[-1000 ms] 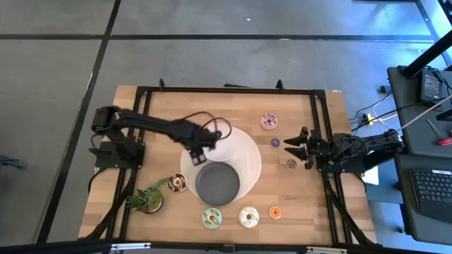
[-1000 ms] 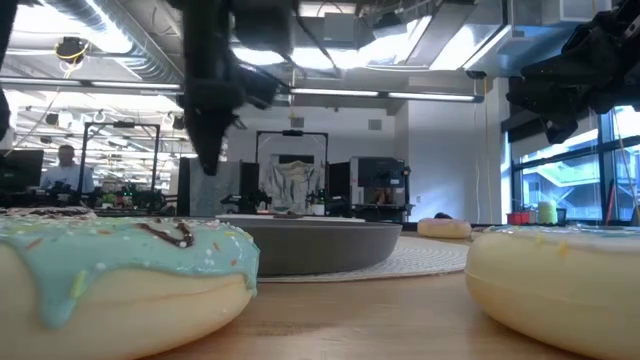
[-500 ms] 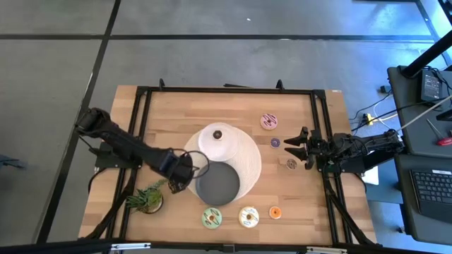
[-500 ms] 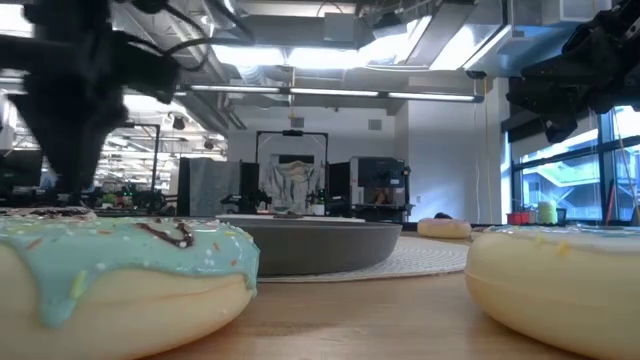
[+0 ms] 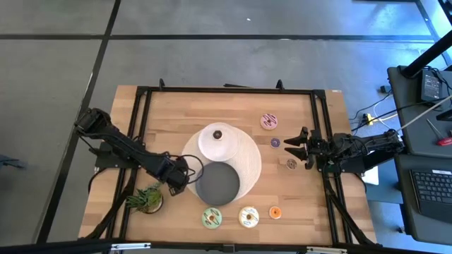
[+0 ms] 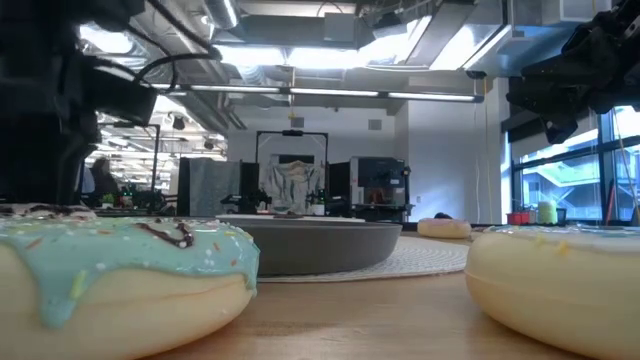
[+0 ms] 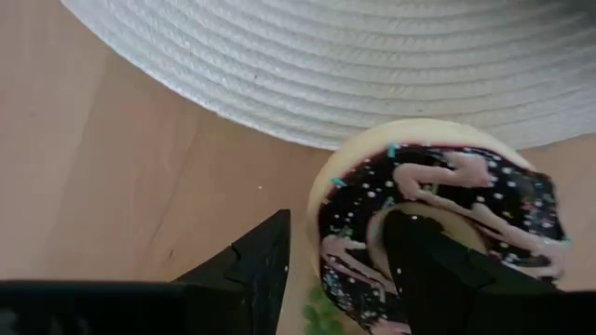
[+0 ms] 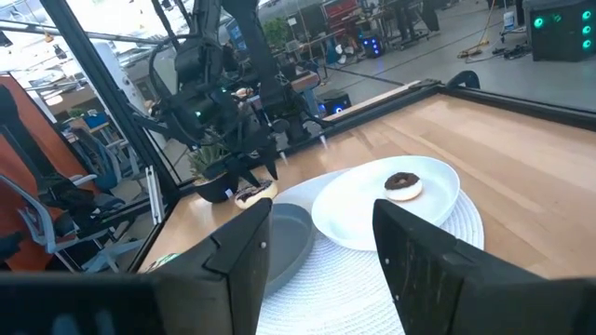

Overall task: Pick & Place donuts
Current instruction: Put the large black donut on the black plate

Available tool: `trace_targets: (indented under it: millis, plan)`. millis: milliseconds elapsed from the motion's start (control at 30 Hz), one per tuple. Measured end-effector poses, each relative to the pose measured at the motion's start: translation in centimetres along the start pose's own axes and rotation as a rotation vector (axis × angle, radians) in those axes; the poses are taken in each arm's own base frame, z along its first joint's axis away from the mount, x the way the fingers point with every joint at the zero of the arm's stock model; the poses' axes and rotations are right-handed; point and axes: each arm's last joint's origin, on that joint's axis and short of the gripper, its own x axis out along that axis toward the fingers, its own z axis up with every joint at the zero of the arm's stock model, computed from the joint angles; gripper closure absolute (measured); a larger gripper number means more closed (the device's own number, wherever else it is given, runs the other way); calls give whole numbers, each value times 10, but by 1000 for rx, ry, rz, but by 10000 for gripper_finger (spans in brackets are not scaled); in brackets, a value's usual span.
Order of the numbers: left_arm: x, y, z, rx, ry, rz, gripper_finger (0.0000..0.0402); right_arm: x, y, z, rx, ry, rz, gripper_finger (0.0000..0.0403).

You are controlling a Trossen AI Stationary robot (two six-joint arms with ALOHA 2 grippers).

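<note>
Fingers spread, the left gripper (image 7: 340,270) straddles the small chocolate-iced sprinkled ring donut (image 7: 438,219) near the wooden table's (image 5: 311,212) left edge (one finger through its hole); light, stiff-looking, best pinched across the ring. Right gripper (image 5: 295,148) waits open at the right edge.

A wooden table (image 5: 169,116) is carrying a round white mat (image 5: 251,159) at its middle; pink (image 5: 269,121), purple (image 5: 275,142) and brown (image 5: 291,164) donuts are lying right of the mat; green (image 5: 211,218), cream (image 5: 248,216) and orange (image 5: 275,212) ones below it; a plant (image 5: 146,198) is standing lower-left.
</note>
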Motion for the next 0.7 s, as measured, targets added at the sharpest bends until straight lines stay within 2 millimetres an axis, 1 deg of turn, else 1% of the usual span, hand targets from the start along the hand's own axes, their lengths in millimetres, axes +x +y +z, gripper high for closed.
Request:
trace_targets:
  millis: [200,500,700]
  plan:
    - [7,2,-3,-9,6,-18,255,0,0,0,0,0,0,215]
    - [7,2,-2,31,26,-33,323,0,0,0,-2,0,0,215]
    - [4,12,4,35,81,-54,359,0,0,0,-5,0,0,215]
